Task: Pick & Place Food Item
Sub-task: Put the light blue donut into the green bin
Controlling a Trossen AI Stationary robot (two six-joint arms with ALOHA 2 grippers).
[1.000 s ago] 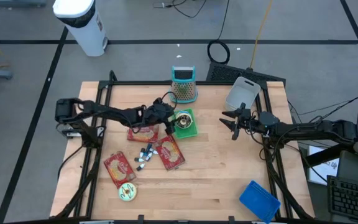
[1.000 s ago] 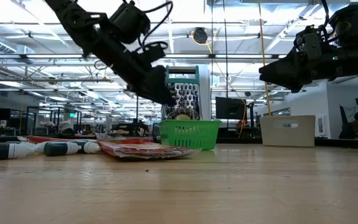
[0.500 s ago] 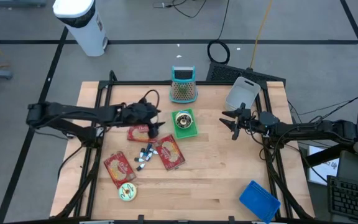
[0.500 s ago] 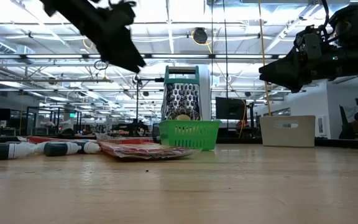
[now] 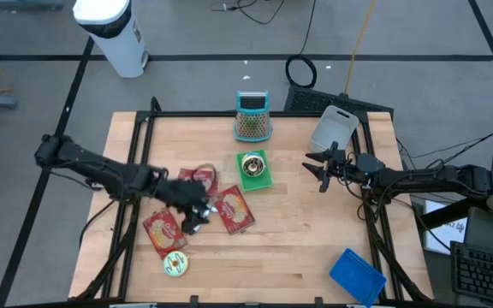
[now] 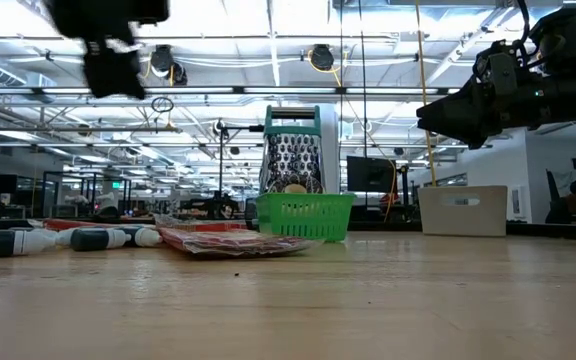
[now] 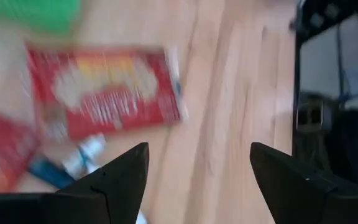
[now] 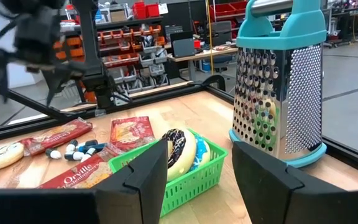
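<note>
Doughnut [image 8: 180, 152], chocolate-topped with a pale rim, standing on edge inside the green basket [image 5: 256, 170] near the tabletop's centre, beside what appears to be a blue item; nothing grips it.

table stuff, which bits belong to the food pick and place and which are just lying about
Job:
doughnut
green basket
red snack packets
left claw, open over the packets

Lying about:
grater
blue box
white bin
round item
</note>
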